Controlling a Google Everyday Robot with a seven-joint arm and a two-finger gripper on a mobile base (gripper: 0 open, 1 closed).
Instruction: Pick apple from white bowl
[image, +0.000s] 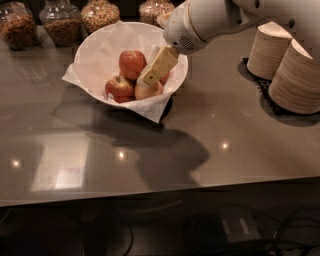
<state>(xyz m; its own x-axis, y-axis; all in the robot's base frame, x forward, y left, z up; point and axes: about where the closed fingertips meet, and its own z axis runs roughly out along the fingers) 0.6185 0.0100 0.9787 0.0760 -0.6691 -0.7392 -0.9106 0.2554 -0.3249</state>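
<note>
The white bowl (95, 55), lined with crinkled white paper, stands on the dark counter at the upper left. Several apples lie in it: a red one (131, 63) at the back, a red-yellow one (119, 88) at the front left, a paler one (148, 90) at the front right. My gripper (151, 75) reaches in from the upper right over the bowl's right side. Its tan fingers (160, 63) point down at the pale apple and cover part of another red apple behind.
Several glass jars (63, 22) of grains and nuts stand behind the bowl. Stacks of tan disposable bowls (295, 75) sit on a black mat at the right. The counter's front edge (160, 197) runs across the lower part of the view.
</note>
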